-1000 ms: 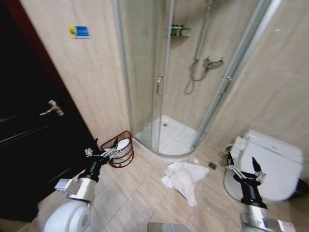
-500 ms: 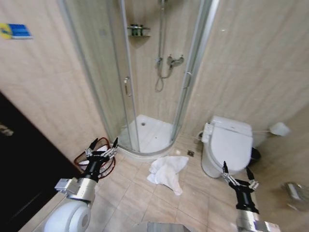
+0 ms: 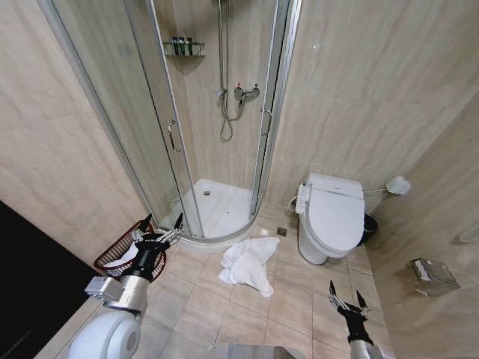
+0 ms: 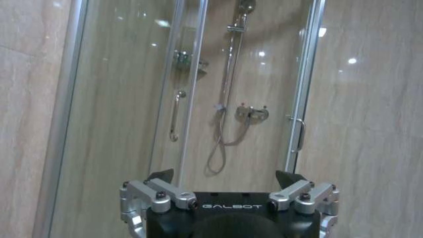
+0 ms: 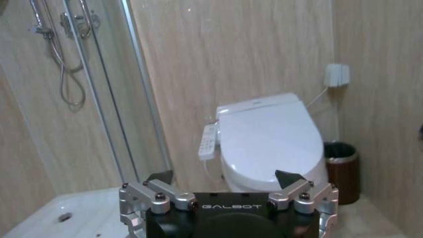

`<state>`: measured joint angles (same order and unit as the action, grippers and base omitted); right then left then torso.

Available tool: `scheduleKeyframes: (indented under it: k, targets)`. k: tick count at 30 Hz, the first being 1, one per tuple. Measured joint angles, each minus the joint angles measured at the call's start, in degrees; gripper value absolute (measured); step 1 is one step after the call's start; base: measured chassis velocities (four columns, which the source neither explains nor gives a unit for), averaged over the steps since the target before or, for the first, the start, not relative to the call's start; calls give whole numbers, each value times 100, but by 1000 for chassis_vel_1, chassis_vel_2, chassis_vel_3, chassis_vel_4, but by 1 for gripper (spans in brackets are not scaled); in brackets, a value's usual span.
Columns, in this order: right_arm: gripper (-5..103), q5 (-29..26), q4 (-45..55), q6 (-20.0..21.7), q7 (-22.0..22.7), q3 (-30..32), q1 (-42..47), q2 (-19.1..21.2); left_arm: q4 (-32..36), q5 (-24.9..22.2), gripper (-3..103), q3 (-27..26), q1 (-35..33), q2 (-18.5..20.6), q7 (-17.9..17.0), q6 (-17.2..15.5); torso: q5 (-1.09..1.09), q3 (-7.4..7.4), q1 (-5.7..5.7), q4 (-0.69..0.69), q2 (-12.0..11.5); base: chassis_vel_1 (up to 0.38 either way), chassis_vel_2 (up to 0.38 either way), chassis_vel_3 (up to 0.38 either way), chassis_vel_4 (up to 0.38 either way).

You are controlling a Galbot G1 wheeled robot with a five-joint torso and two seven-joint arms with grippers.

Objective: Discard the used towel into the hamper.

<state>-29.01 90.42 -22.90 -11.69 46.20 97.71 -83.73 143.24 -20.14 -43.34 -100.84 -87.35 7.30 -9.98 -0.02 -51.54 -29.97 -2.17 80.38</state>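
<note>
White towel (image 3: 248, 262) lies crumpled on the tiled floor (image 3: 292, 303) at the head view's centre, between the shower (image 3: 213, 209) at 11 o'clock and the toilet (image 3: 331, 217) at 2 o'clock. The hamper (image 3: 120, 254) stands at 8 o'clock against the wall, something white inside, well apart from the towel. The left tool (image 3: 160, 225), prongs spread and empty, hovers well above its rim. The right tool (image 3: 343, 297) at 5 o'clock is likewise spread and empty. The right wrist view adds a brown bin (image 5: 341, 171) beside the toilet.
</note>
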Motion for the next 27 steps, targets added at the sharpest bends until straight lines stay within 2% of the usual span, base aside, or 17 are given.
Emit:
scheduleKeyframes:
  k: [9, 10, 19, 23, 27]
  targets:
    - [100, -208, 46, 1, -411, -168, -100, -43, 0, 0, 100, 0, 1, 0, 0, 0, -2, 0, -2, 1, -1, -100, 111, 91, -111]
    - [100, -210, 50, -2, -436, -172, -99, -46, 0, 0, 100, 0, 1, 0, 0, 0, 3, -1, -3, 0, -1, -159, 193, 179, -191]
    - [100, -131, -164, -218, -503, -222, -284, 69, 0, 0, 100, 0, 2, 0, 0, 0, 1, -2, -7, 2, -3, -124, 119, 111, -114]
    - [100, 154, -230, -436, -503, -250, -425, 46, 0, 0, 100, 0, 0, 0, 0, 0, 3, 0, 0, -2, -1, 0, 0, 0, 0]
    - [100, 277, -44, -477, -402, -348, -248, 11, 0, 0, 100, 0, 0, 0, 0, 0, 2, 2, 4, 0, -1, 54, -19, -39, 30]
